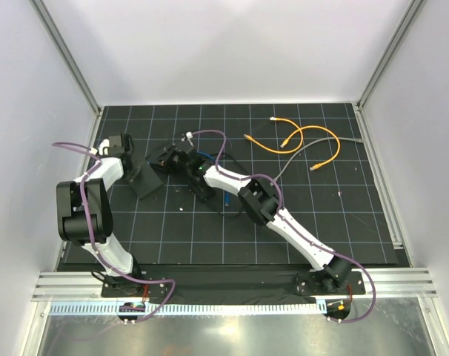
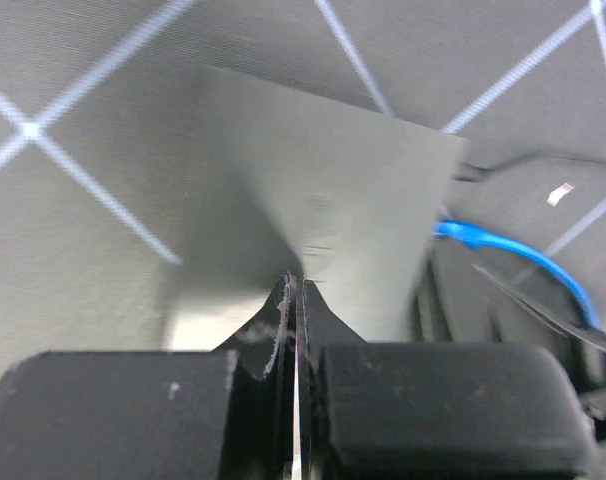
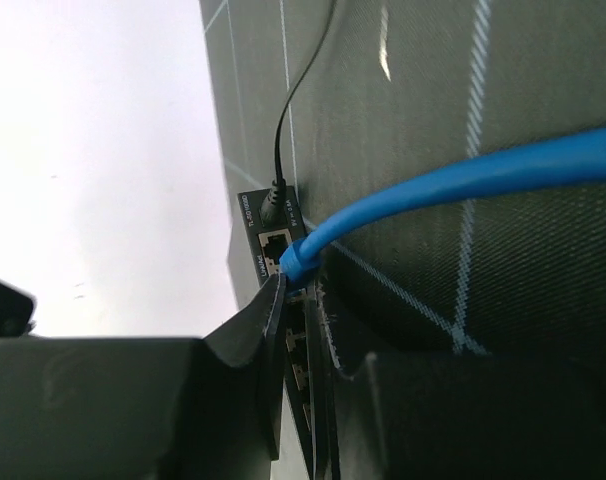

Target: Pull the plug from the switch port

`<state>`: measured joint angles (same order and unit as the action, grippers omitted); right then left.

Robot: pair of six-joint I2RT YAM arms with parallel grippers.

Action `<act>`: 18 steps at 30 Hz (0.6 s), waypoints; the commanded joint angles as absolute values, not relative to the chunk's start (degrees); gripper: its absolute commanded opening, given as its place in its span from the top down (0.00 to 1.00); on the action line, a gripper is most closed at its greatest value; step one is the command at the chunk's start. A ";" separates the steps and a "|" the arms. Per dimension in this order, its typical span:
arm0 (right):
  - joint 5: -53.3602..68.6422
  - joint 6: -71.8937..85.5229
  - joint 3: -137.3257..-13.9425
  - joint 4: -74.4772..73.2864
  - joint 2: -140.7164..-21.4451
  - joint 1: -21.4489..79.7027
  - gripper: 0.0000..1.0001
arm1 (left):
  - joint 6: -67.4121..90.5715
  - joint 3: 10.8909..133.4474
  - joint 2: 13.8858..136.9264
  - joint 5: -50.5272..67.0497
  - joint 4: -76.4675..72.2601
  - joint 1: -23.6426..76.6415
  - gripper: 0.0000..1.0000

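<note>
The switch [image 1: 145, 183] is a flat black box on the gridded mat; the left wrist view shows its top [image 2: 333, 190] as a plain grey surface. My left gripper [image 1: 133, 169] is shut, its closed tips [image 2: 295, 287] pressing down on that top. In the right wrist view the switch's port face [image 3: 271, 240] shows a row of sockets. The blue plug [image 3: 299, 260] sits in one, its blue cable [image 3: 463, 175] running off right. My right gripper [image 3: 301, 284] is shut on the plug's base, one finger on each side of it.
A thin black cord [image 3: 295, 95] enters the switch's power jack above the ports. Two orange cables [image 1: 298, 139] and a grey cable [image 1: 313, 152] lie at the back right of the mat [image 1: 343, 215]. White walls enclose the mat on three sides.
</note>
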<state>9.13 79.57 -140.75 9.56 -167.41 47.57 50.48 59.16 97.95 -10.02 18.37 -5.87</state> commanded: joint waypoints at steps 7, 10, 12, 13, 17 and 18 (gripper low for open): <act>-4.25 71.77 -141.33 6.74 -162.24 44.30 0.99 | 48.16 54.05 101.34 -17.40 33.93 -7.73 1.00; 2.08 76.98 -146.48 11.07 -166.81 43.51 0.99 | 47.38 54.05 101.08 -17.23 34.01 -7.65 1.00; 2.55 77.34 -146.43 11.60 -167.35 43.24 0.99 | 46.76 54.05 99.15 -17.40 33.84 -7.65 1.00; 2.98 77.00 -144.16 12.47 -166.91 43.33 0.99 | 46.06 54.05 98.27 -17.92 33.84 -7.65 1.00; 6.15 75.07 -143.53 15.55 -166.46 43.24 0.99 | 43.34 55.45 92.56 -17.58 33.31 -7.03 0.99; 6.76 74.45 -143.26 16.08 -166.29 43.42 0.99 | 42.81 55.98 90.55 -16.80 33.14 -6.77 0.99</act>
<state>6.33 75.94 -142.54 8.75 -167.44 45.04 46.17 55.20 95.20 -15.86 28.27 -7.14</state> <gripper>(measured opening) 0.171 0.012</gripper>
